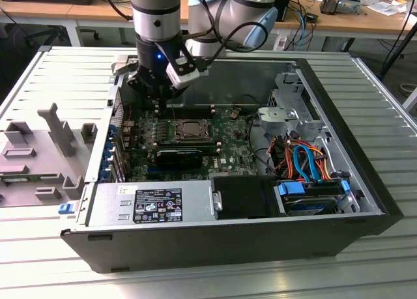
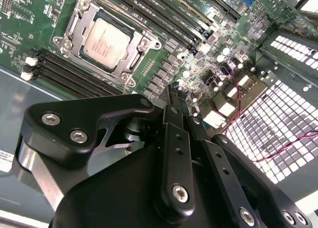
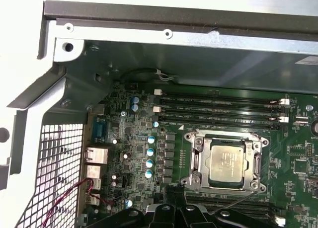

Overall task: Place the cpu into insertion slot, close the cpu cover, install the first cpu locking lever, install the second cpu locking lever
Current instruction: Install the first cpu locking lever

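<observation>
The cpu (image 3: 226, 163) lies flat in the insertion slot (image 3: 222, 188) on the green board, its silver top facing up. It also appears in the second wrist view (image 2: 105, 38) and the exterior view (image 1: 189, 128). The cpu cover (image 3: 195, 161) lies down around the chip as a silver frame (image 2: 130, 59). A thin silver rod (image 3: 238, 200) slants off one socket corner; I cannot tell how the locking levers stand. My gripper (image 1: 161, 107) hangs above the board, to the exterior view's left of the socket, apart from it. Its fingers (image 2: 174, 104) are shut with nothing between them.
Long black memory slots (image 3: 218, 109) flank the socket. A black card (image 1: 179, 157), the power supply (image 1: 150, 204), the drive cage (image 1: 290, 110) and coloured cables (image 1: 303, 159) fill the case. A perforated case wall (image 3: 54, 173) stands close by. A grey fixture (image 1: 39, 156) sits outside.
</observation>
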`<state>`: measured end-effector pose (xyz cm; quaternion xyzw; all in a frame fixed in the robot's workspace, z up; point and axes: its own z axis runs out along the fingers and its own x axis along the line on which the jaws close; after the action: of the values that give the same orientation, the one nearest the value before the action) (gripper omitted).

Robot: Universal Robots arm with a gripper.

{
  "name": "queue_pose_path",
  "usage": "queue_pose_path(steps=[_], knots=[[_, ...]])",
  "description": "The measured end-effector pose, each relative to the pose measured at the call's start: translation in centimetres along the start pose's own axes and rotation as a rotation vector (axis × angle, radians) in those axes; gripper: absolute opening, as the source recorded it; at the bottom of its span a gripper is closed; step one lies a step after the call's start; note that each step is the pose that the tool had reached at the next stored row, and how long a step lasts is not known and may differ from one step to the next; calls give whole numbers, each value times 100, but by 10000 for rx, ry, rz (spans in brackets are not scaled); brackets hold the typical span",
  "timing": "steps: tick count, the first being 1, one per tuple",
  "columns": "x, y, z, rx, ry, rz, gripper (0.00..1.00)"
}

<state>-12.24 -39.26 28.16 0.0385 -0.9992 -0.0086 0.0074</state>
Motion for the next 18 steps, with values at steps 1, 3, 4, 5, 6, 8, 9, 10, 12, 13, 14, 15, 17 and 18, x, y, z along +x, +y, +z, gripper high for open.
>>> queue_pose_path(steps=[1, 3, 4, 5, 6, 8, 9, 10, 12, 13, 14, 15, 17, 18], knots=[[0, 6, 6, 1, 1, 1, 11], [-1, 12, 23, 2, 1, 0, 11], [-2, 13, 31, 1, 1, -1, 11], [-2, 14, 41, 2, 2, -1, 11], [-1, 14, 48, 1, 2, 0, 11], [-1, 14, 62, -9, 1, 1, 11], [-1, 14, 68, -16, 0, 2, 11], [-1, 13, 77, -25, -1, 1, 11], [-2, 13, 98, -38, -1, 0, 11], [-2, 13, 103, -39, -2, 0, 11], [-2, 13, 108, -40, -2, 0, 11], [-2, 13, 114, -43, -2, 0, 11], [-2, 13, 125, -47, -3, 0, 11], [-3, 12, 131, -48, -3, -1, 11]])
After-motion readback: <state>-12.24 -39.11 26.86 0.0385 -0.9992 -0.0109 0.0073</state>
